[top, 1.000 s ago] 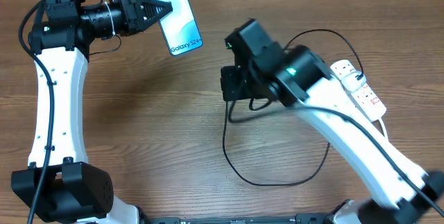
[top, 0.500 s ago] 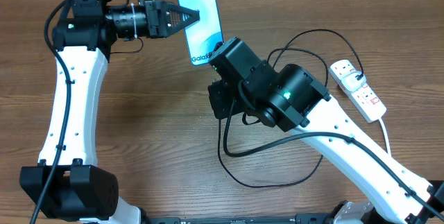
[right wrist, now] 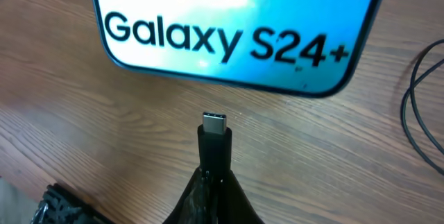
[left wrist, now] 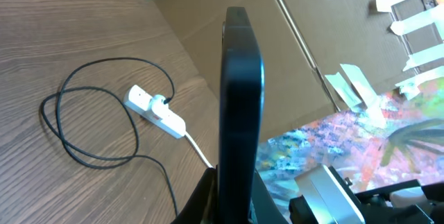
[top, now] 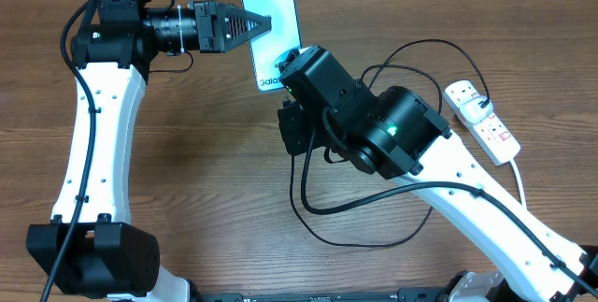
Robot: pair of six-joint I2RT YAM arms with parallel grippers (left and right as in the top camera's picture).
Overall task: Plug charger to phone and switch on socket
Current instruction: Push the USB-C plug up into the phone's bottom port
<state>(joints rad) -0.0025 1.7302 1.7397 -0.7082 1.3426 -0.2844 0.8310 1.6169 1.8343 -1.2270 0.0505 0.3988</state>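
Our right jaws are clamped on the charger point(right wrist: 214, 144) just behind its connector. Its silver tip points at the bottom edge of the phone point(right wrist: 236, 23), near it but with a gap between them. On the bright blue screen, at that end, we read "Galaxy S24+". Our left jaws are clamped across the phone from its long side, over the far part of the counter point(top: 206, 171). From the right jaws the thin black cable runs in loose loops over the wood to the socket point(top: 481, 120). The socket is a white strip with red switch marks near the right edge, and the white plug sits in it.
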